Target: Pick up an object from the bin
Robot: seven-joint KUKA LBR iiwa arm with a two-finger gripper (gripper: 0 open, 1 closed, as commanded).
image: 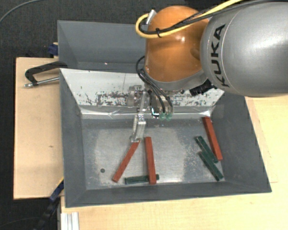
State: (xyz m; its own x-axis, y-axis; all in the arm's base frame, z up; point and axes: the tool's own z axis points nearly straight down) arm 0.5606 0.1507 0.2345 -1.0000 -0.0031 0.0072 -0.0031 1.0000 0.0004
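The big silver arm (249,37) is reaching in from the right, and its orange cover (175,42) is blocking the back middle of the grey bin (72,143), so the top of the gripper (137,134) is tucked out of sight beneath it. The part that is showing is hanging over the bin's centre and blending into the shiny floor. I cannot tell whether it is open or closed, or gripping anything. Its lower end is sitting right at the upper end of a slanting red stick (125,163) left of centre; touching or just above, I cannot say. Just beside that, a second red stick (150,159) is lying nearly straight, its lower end crossing a dark green stick (137,179) near the front wall. Over on the right, a third red stick (213,138) is lying beside two dark green sticks (213,169).
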